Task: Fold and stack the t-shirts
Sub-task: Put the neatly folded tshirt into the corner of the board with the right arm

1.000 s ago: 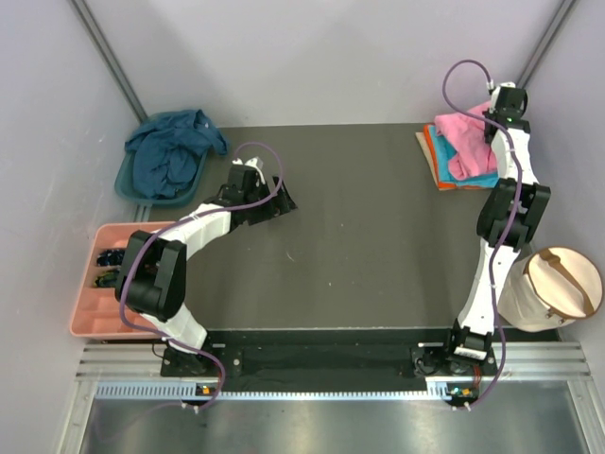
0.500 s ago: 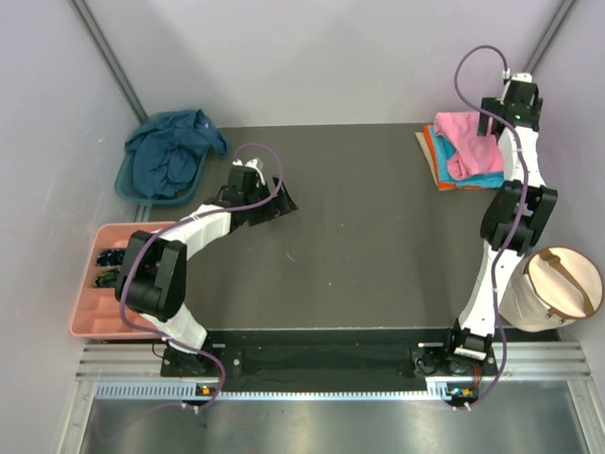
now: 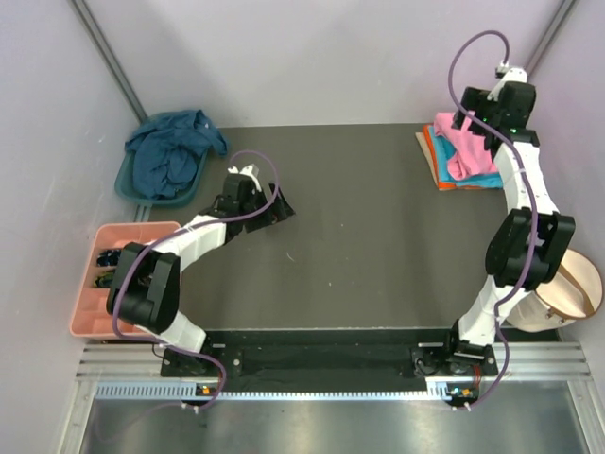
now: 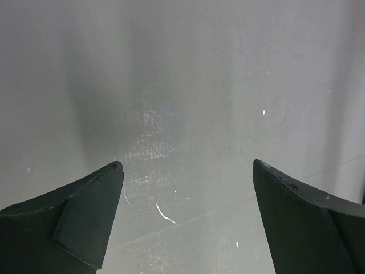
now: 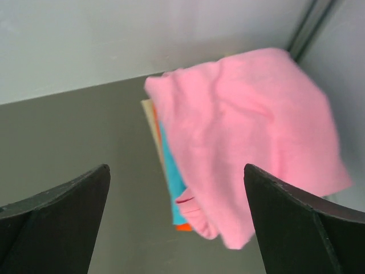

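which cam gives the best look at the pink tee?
Right wrist: it shows the pink t-shirt large and unobstructed. Top external shows it small, partly behind the right arm. Left wrist shows none of it.

folded pink t-shirt [image 5: 251, 142], fingers [image 5: 57, 222] spread apart

Place: robot test cell in a lab, not a home or a shop.
Walls: plain pale grey panels [image 3: 312, 57] closing in the far, left and right sides, with dark metal struts [image 3: 109, 57] in the far corners.
Table: bare dark matte top [image 3: 378, 236], scuffed and scratched up close.
Near edge: ridged metal rail [image 3: 113, 364] carrying two white-and-black robot arms, left arm [image 3: 194, 236] and right arm [image 3: 527, 189], with looping purple cables [image 3: 455, 76].
Left side: teal basin [image 3: 124, 182] holding a crumpled dark blue shirt [image 3: 170, 151]; pink compartment tray [image 3: 85, 317] just nearer.
Far right corner: stack of folded shirts [image 3: 454, 163], pink on top.
Right side: round pale container [image 3: 567, 284] off the table.
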Controlling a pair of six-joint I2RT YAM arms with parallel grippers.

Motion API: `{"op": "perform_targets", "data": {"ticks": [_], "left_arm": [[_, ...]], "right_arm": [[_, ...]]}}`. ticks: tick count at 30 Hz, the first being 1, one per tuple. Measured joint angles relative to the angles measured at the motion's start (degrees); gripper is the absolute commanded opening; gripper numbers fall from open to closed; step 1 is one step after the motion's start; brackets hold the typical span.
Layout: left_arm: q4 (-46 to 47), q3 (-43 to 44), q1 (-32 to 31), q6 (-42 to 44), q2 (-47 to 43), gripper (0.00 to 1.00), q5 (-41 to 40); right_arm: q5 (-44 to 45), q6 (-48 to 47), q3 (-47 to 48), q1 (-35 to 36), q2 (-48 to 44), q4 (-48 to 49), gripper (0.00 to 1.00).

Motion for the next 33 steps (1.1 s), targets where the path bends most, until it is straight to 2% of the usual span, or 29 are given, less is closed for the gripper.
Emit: {"op": "perform_targets", "data": {"ticks": [7,18,23,33], "left_arm": [[1.6,-3.1,0.0,0.6,-3.4,0.99,0.0],[2.4,-4.3,0.0,1.4,-3.7,0.99,0.2],[2.8,-4.3,0.0,1.3,-3.7,0.99,0.6],[2.8,-4.3,0.0,1.3,-3.6,0.99,2.0]], "right_arm": [[-3.0,3.8,-7.1,2.1,-0.3,0.8,0.99],[-3.1,5.3,-6.0,2.0,3.9,1.5,0.99],[-1.7,5.9,-6.7,2.0,3.9,2.0,0.99],[2.6,8.1,-16.4,2.2,2.7,2.9,0.99]]}}
